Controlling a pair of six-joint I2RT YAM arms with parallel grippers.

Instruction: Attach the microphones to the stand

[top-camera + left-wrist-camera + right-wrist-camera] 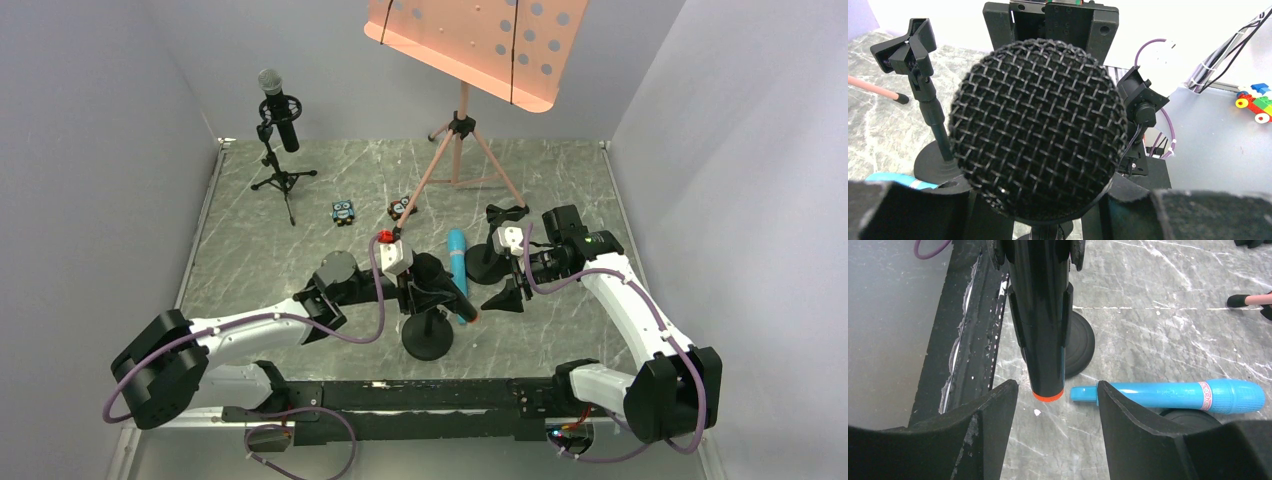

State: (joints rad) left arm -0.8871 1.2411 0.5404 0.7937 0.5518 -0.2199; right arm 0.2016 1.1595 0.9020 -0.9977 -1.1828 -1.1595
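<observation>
Black microphone (458,302), clamped by left gripper (1058,210): mesh head (1038,130) seen from left wrist. Right wrist shows orange cap (1048,396), turquoise microphone (1178,395). Right gripper (1055,390) wide, empty.

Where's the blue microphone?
The blue microphone lies flat on the table near the middle of the top view, just left of a black stand base.

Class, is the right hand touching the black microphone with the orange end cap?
Apart. In the right wrist view the open right hand straddles the black microphone, with table visible in the gap on either side.
</observation>
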